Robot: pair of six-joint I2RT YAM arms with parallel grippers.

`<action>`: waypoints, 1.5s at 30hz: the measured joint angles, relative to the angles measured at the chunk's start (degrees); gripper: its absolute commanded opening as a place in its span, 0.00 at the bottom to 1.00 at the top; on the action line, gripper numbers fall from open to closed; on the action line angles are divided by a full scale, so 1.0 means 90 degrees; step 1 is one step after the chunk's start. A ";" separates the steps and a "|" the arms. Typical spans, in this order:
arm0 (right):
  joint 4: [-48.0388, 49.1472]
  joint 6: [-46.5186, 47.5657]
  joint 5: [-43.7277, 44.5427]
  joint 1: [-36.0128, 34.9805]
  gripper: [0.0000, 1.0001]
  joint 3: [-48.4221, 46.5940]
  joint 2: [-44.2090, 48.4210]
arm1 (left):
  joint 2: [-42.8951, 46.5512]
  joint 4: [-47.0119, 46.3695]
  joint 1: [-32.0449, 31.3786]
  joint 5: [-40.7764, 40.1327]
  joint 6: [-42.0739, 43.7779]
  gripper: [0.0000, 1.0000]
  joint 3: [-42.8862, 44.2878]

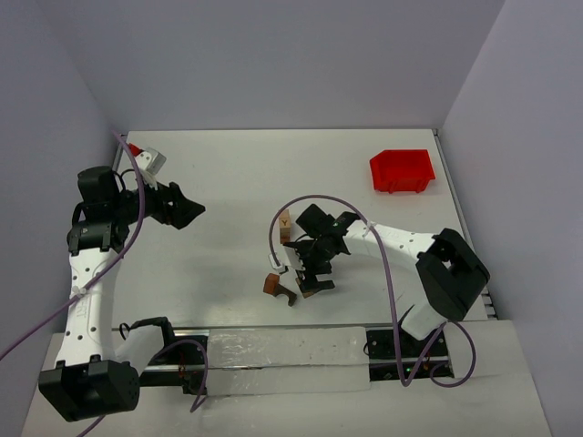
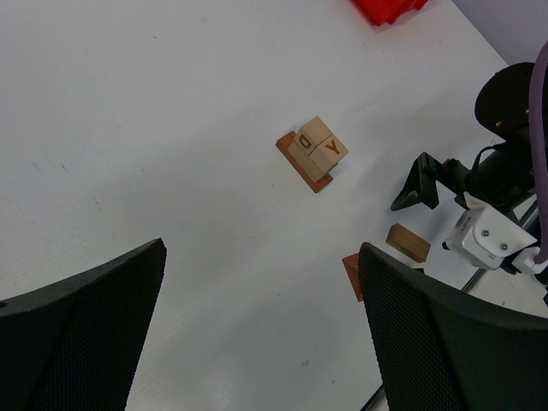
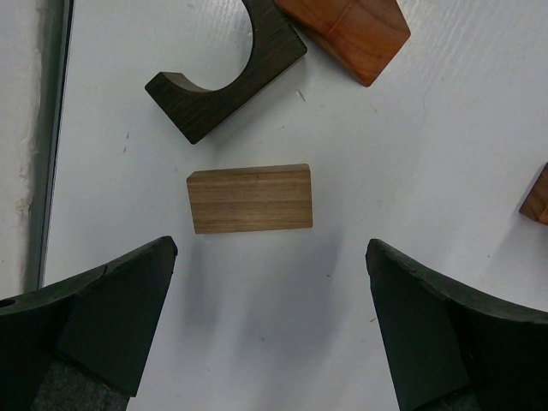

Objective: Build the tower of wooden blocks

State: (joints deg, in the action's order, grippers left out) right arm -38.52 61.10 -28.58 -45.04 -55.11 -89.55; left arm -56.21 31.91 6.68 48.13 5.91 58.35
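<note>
left claw (image 2: 261,342): spread wide and pinching nothing; it hangs over bare surface toward 9 o'clock on the bench (image 1: 228,173).
right claw (image 3: 270,325): spread wide and pinching nothing; it is low over the loose pieces, just past 6 o'clock from the tower.
tower (image 2: 312,152): a short stack near the middle of the bench, with a reddish-brown piece at the foot and tan cubes lettered D and Y on it; neither claw touches it.
tan bar (image 3: 249,199): lies flat on the bench at 12 o'clock from the gap between the right claw's fingers, touching neither finger.
arch (image 3: 227,81): dark brown, lying on its side just beyond the tan bar at 12 o'clock, with a narrow strip of bench between them.
reddish block (image 3: 347,26): at 1 o'clock from the tan bar, close against the arch's end; I cannot tell if they touch.
red bin (image 1: 402,170): at 2 o'clock on the bench, well apart from the tower and both claws.
</note>
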 measured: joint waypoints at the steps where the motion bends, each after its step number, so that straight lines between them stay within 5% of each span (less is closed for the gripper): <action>1: 0.0008 -0.0008 0.0001 -0.0010 1.00 0.0000 -0.0005 | -0.0001 -0.0010 0.0000 -0.0002 0.0007 0.99 -0.0013; 45: 0.0761 -0.0466 0.0924 -0.0862 1.00 0.0418 -0.0339 | -0.0024 -0.0198 0.0000 -0.0158 0.0046 0.99 -0.0059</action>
State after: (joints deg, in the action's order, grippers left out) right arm -31.67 56.90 -20.26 -52.80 -51.35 -92.60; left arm -56.42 30.13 6.68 46.71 6.32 57.82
